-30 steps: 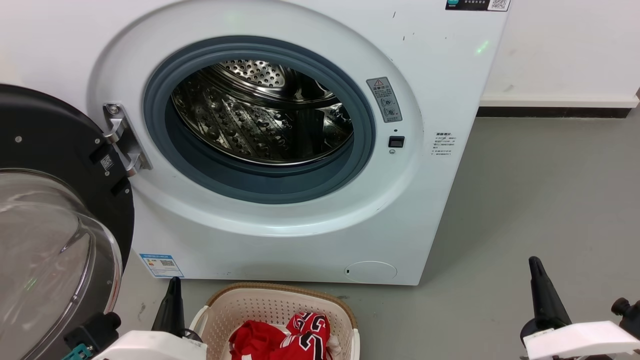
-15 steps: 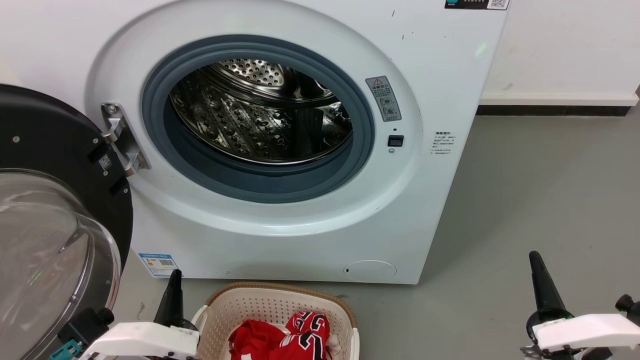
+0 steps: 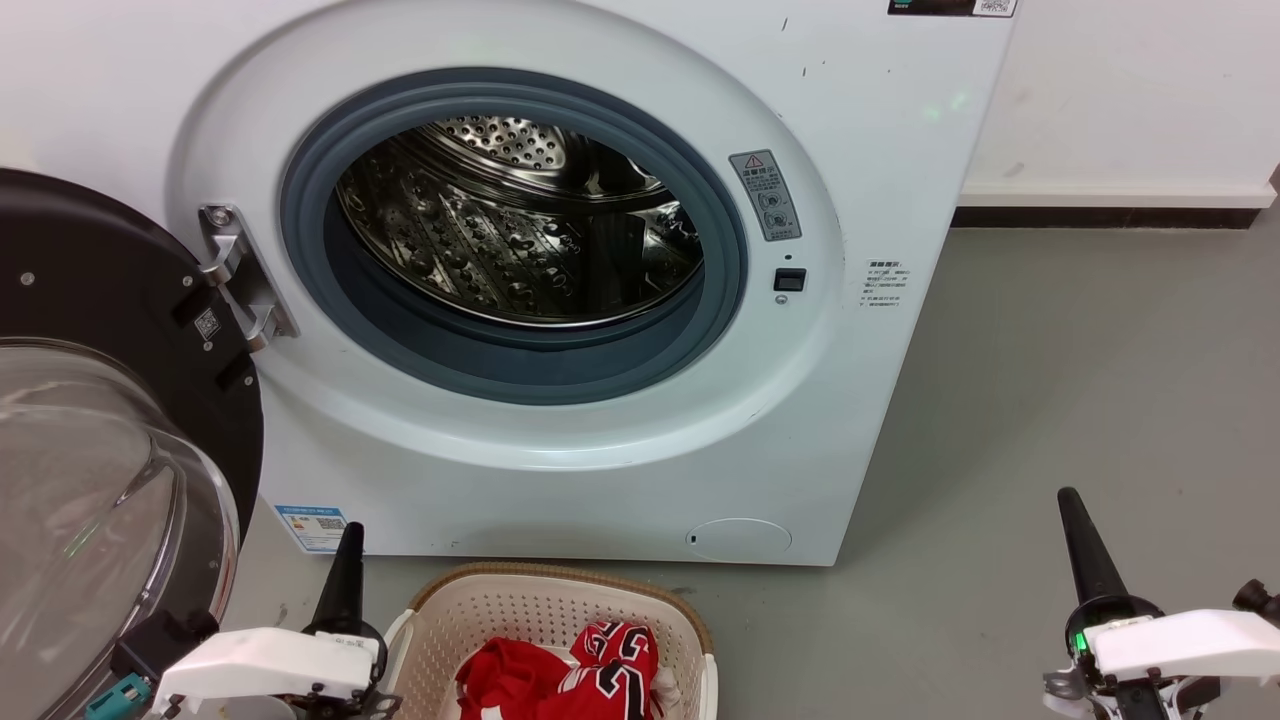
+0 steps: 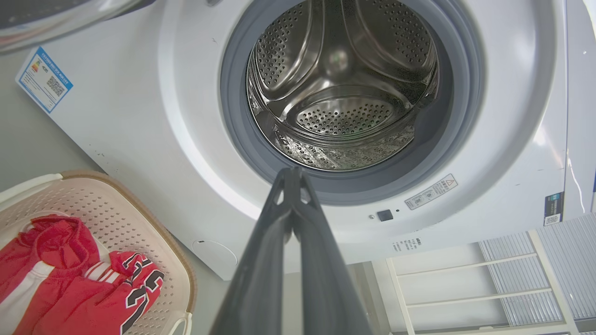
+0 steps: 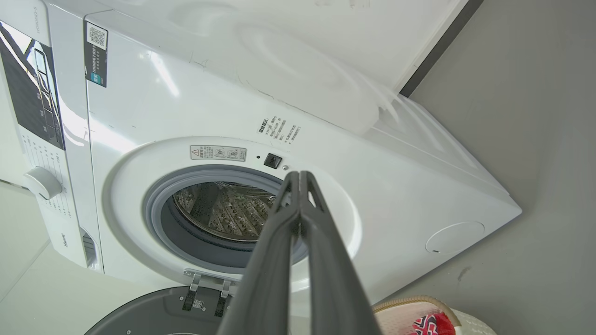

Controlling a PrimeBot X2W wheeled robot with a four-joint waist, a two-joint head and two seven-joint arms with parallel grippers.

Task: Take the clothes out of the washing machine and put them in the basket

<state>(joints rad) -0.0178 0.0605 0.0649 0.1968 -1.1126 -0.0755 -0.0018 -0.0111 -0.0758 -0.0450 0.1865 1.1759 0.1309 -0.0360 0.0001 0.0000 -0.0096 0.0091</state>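
Observation:
The white washing machine stands in front of me with its door swung open to the left. Its steel drum holds no fabric that I can see, in the left wrist view too. Below it, the cream basket holds the red clothes, the lettered jersey on top. My left gripper is shut and empty, left of the basket and pointing at the machine. Over bare floor at the lower right, my right gripper is shut and empty.
The open door's glass bowl bulges out at the lower left, close beside my left arm. Grey floor stretches to the right of the machine up to a white wall with a dark skirting. A white shelf frame shows in the left wrist view.
Both grippers have edged a little up the head view, and the left forearm has slid leftward. Both stay shut. The clothes in the basket have not moved.

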